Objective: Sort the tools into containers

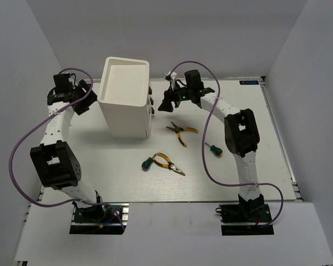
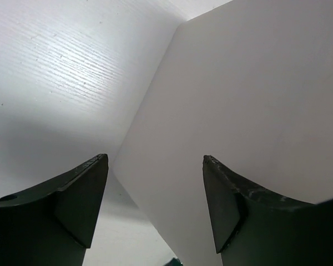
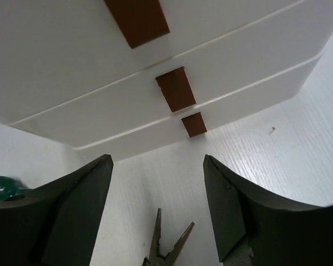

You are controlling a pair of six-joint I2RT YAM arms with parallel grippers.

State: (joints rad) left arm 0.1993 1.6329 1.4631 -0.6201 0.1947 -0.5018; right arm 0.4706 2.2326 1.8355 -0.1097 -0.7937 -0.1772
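Now the open, empty right gripper [image 3: 155, 160] faces the drawers [image 3: 255, 77] by the far edge, knobs [image 3: 176, 88] just ahead. The left gripper [image 2: 155, 158], also open, is behind them. Tools [image 1: 182, 132] lie mid-bench.

The white table [image 1: 266, 138] carries a drawer box [image 1: 127, 119] toward its far-left corner and, mid-table, pliers [image 1: 181, 132], second pliers [image 1: 170, 163], a green screwdriver [image 1: 148, 163] just beside them, and a second green screwdriver [image 1: 213, 148].

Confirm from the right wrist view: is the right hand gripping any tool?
No, the right hand is open with nothing between its fingers, facing the brown drawer knobs.
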